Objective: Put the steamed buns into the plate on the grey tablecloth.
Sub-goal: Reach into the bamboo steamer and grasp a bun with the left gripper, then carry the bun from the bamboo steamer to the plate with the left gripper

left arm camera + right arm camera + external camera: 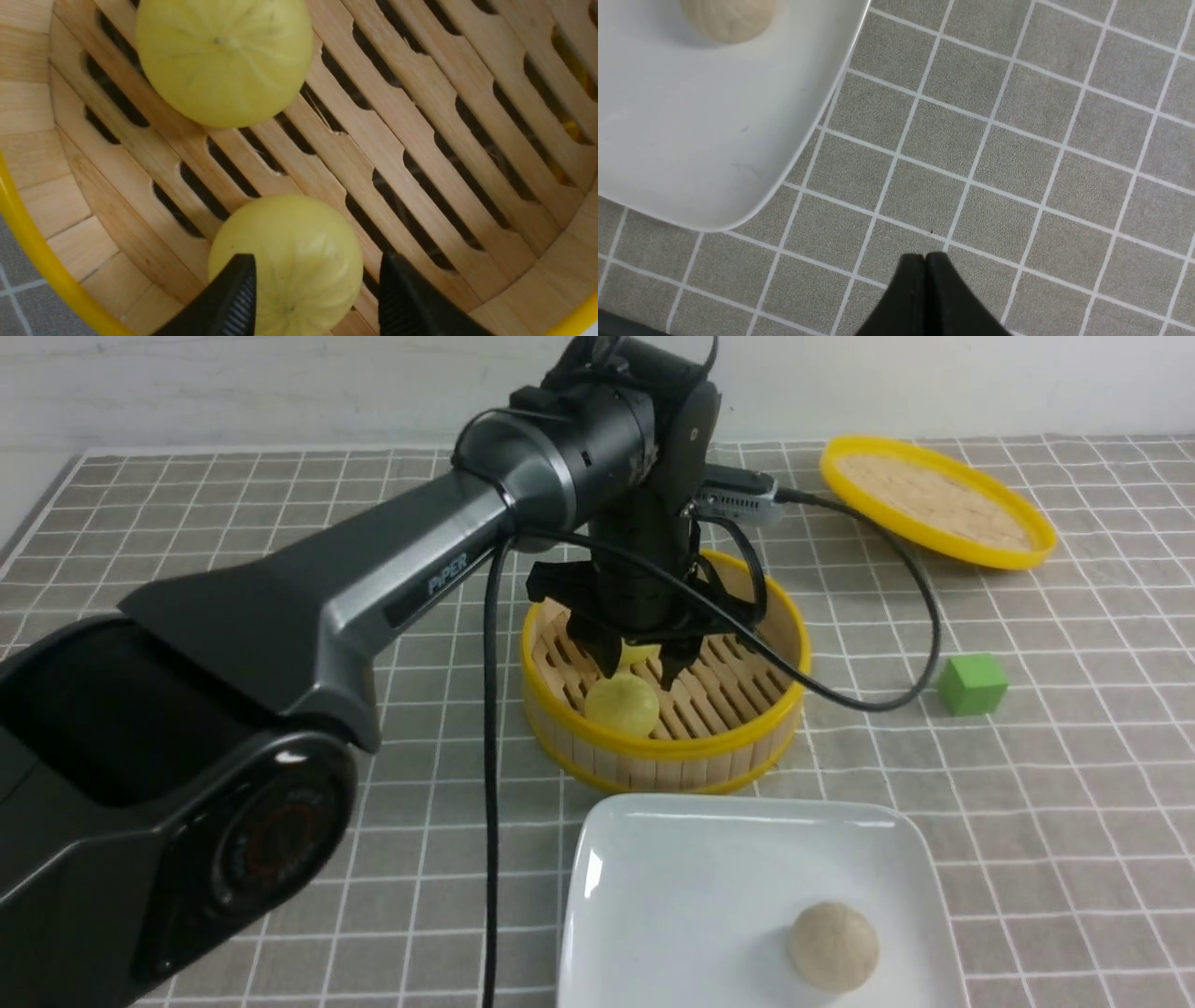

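Two pale yellow steamed buns lie in the bamboo steamer point(794, 644). My left gripper point(639, 665) reaches down into the steamer, open, with its fingers either side of one yellow bun point(287, 261); a gap shows beside one finger point(406, 303). The other yellow bun point(621, 705) lies free next to it and fills the left wrist view's upper part point(224, 60). The beige bun point(833, 945) sits on the white plate point(653, 896) on the grey tablecloth point(1055, 784). My right gripper point(926, 255) is shut and empty over the cloth beside the plate's corner point(691, 140).
The yellow-rimmed steamer lid point(938, 502) lies at the back right. A green cube point(973, 684) sits right of the steamer. A black cable point(896, 681) loops from the left wrist over the steamer's rim and back to the arm.
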### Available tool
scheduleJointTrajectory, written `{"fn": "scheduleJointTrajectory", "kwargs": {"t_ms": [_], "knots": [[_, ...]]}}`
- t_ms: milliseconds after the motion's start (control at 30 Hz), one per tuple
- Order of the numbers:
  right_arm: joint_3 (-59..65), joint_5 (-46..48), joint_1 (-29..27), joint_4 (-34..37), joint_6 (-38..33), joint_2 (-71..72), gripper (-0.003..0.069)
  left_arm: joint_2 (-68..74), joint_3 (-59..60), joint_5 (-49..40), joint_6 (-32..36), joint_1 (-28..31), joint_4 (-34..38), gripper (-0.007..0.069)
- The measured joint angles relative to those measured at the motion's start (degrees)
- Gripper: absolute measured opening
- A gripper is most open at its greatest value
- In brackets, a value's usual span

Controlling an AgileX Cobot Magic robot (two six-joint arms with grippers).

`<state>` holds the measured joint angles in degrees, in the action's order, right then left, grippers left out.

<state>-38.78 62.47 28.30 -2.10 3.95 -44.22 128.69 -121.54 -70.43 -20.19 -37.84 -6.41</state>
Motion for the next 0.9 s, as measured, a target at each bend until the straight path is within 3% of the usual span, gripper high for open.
{"fn": "scheduleJointTrajectory", "kwargs": {"t_ms": [400,533,567,600,667,900], "knots": [[0.0,-1.8,0.0,0.0,0.0,0.0,0.0000,3.2,-0.5,-0.2,-0.3,0.0,-1.7,0.0372],[0.0,-1.7,0.0,0.0,0.0,0.0,0.0001,3.9,-0.6,0.1,-0.3,0.0,-1.8,0.0265],[0.0,-1.7,0.0,0.0,0.0,0.0,0.0001,3.4,-0.7,0.1,-0.2,0.0,-1.8,0.0200],[0.0,-1.7,0.0,0.0,0.0,0.0,0.0002,3.3,-0.7,0.1,-0.1,0.0,-1.8,0.0187],[0.0,-1.6,0.0,0.0,0.0,0.0,0.0002,1.6,-0.7,-0.3,2.1,0.0,-0.7,0.0060],[0.0,-1.8,0.0,0.0,0.0,0.0,0.0008,-13.6,-0.6,-0.5,7.9,0.0,4.7,0.0022]]}}
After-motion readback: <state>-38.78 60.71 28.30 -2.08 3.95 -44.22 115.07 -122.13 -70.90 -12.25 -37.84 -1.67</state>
